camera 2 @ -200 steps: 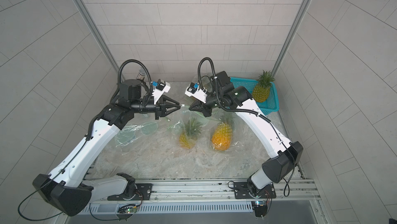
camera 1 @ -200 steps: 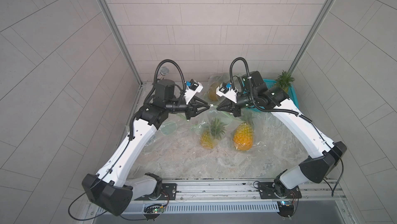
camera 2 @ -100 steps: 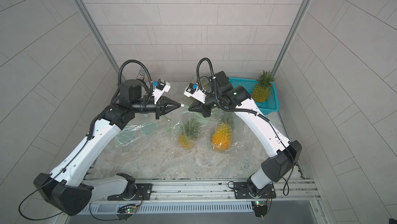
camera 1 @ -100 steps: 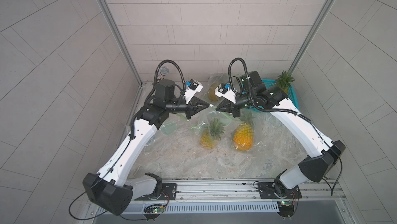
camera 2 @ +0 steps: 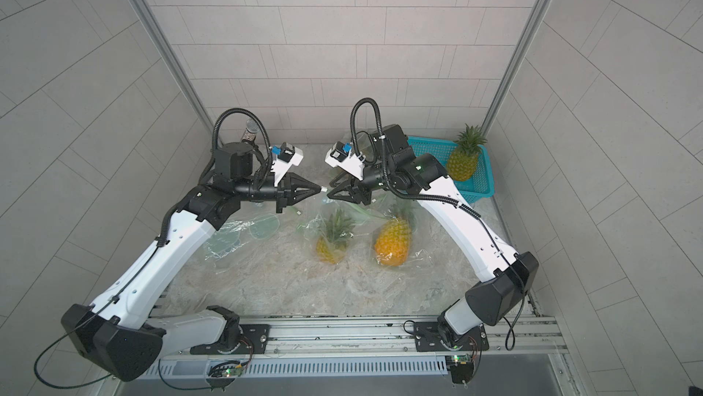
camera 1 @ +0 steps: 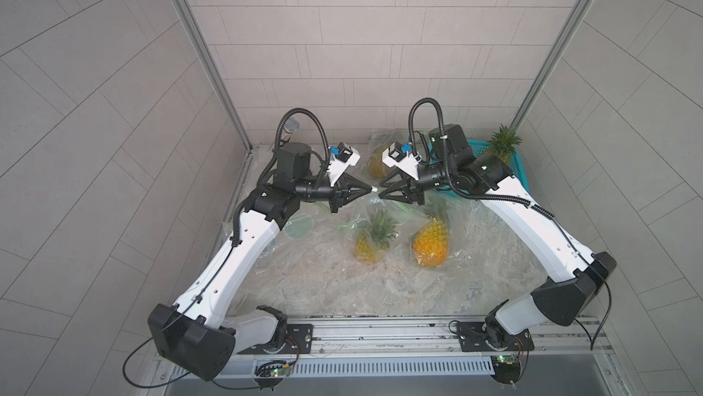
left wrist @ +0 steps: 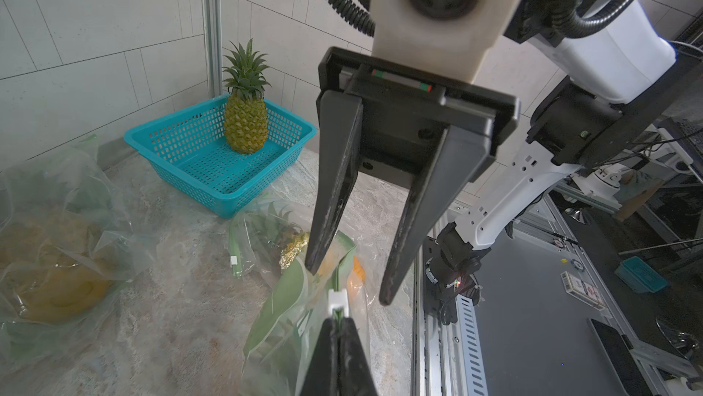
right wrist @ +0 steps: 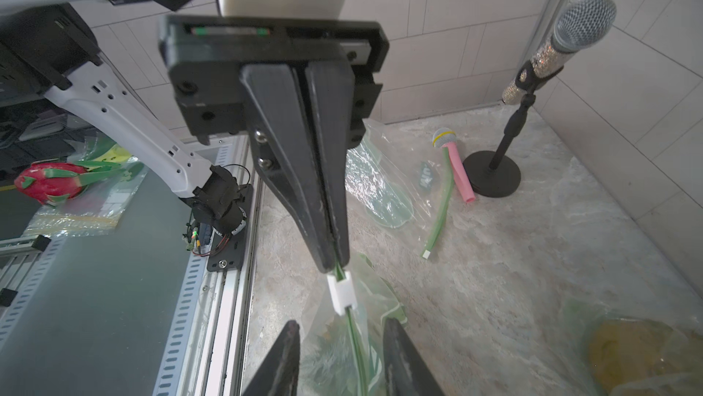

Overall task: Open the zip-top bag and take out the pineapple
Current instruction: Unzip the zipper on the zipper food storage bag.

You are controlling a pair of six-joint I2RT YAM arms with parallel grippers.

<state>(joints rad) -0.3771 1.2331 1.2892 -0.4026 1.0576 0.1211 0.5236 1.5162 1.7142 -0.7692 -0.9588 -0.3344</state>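
You're in a robotics lab cell. Panelled walls [camera 1: 342,52] rise beyond the left pincer [camera 1: 368,187]; in front of it runs an aluminium rail [camera 1: 380,331] carrying the arm bases [camera 1: 266,328].

Glossy plastic zip-top bag [camera 2: 331,238] (crinkled), teal plastic basket [left wrist: 228,166], smooth tabletop [camera 1: 342,287]

Basket [camera 2: 481,188] — back right corner of desk [camera 2: 285,291], pineapple [camera 2: 462,164] upright in it. Mid-desk: zip-top bag [camera 2: 331,240], bagged pineapple [camera 2: 393,242] just right. Microphone stand [camera 2: 249,133] — back left.
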